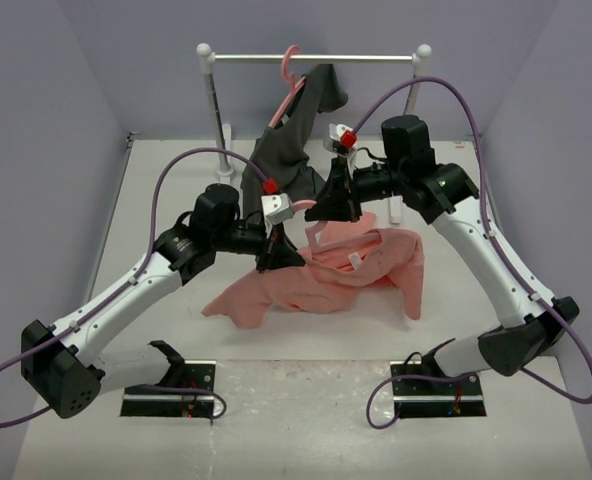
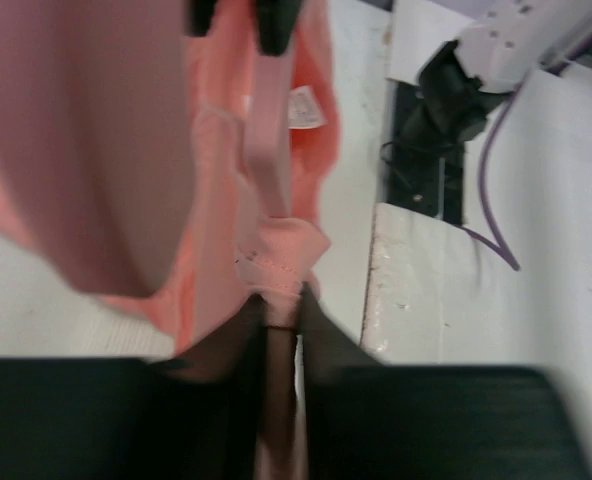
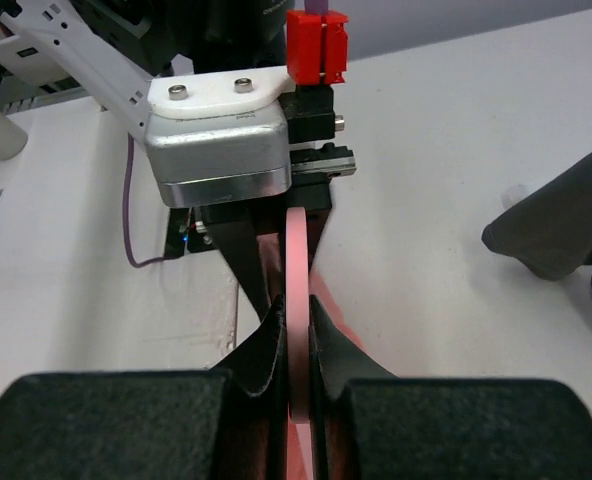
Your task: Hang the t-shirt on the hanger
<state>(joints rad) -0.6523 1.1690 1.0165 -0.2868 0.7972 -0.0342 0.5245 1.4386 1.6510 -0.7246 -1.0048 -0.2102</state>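
We are seeing the hanger (image 1: 304, 208) being held in the air between the two arms, above the middle of the table (image 1: 176, 200). The left gripper (image 1: 279, 255) is closing on it from the left and the right gripper (image 1: 321, 210) from the right, their tips near each other. The t-shirt (image 1: 356, 270) is hanging and spreading below and to the right of both grippers. Its upper edge is lifting toward them, and its lower left part is lying on the table.

From the left wrist, we are looking along the hanger (image 2: 266, 150), a pale pink bar running away from the left gripper (image 2: 281, 310). That gripper's jaws are pressing narrowly on the bar, with a stitched fold of the t-shirt (image 2: 211, 220) bunching right at their tips. The overhead view is hiding this grip.

From the right wrist, we are seeing the right gripper (image 3: 296, 320) squeezing a thin edge of the hanger (image 3: 296, 250), with the left arm's wrist camera facing it just beyond. A little salmon cloth is showing beside the fingers, but we cannot tell whether it is caught between them.

Behind them, the dark grey garment (image 1: 286, 140) is hanging from a second pink hanger (image 1: 290, 70) on the rail (image 1: 316, 58).
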